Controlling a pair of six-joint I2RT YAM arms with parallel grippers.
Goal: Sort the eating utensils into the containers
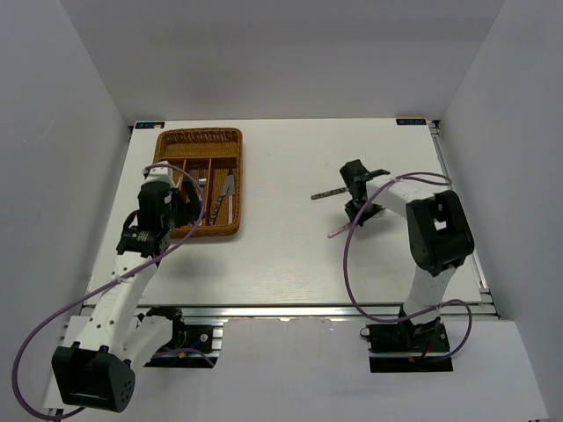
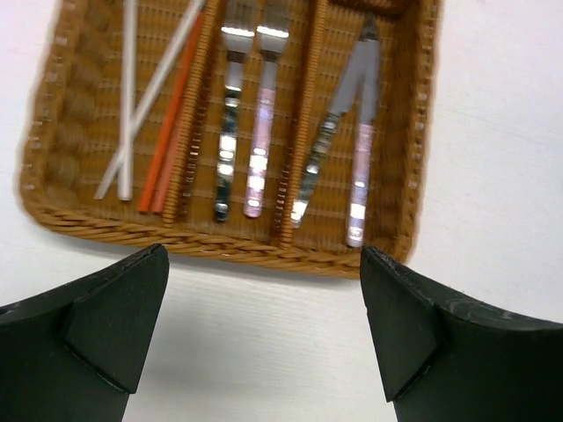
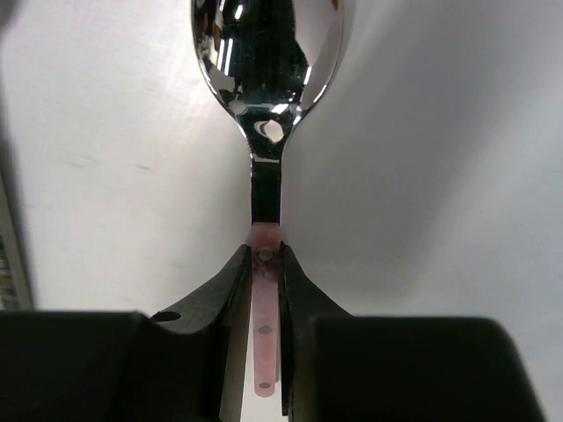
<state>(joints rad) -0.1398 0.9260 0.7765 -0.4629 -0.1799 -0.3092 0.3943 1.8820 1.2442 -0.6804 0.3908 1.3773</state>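
Note:
The wicker tray (image 1: 199, 138) stands at the far left and also shows in the left wrist view (image 2: 53, 132). In its slots lie pale chopsticks (image 2: 128, 97), red chopsticks (image 2: 170, 127), two forks (image 2: 227, 132) and two knives (image 2: 362, 141). My left gripper (image 1: 179, 209) is open and empty, its tips over bare table just short of the tray's near rim (image 2: 264, 325). My right gripper (image 1: 360, 207) is shut on the pink handle of a silver spoon (image 3: 266, 79), which points away over the white table. In the top view the spoon (image 1: 339, 230) slants out to the gripper's lower left.
A second slim utensil (image 1: 327, 193) lies on the table just left of my right gripper; its grey edge seems to show at the left margin of the right wrist view (image 3: 9, 255). The tray's crosswise slot (image 1: 199, 148) lies along its far end. White walls enclose the table.

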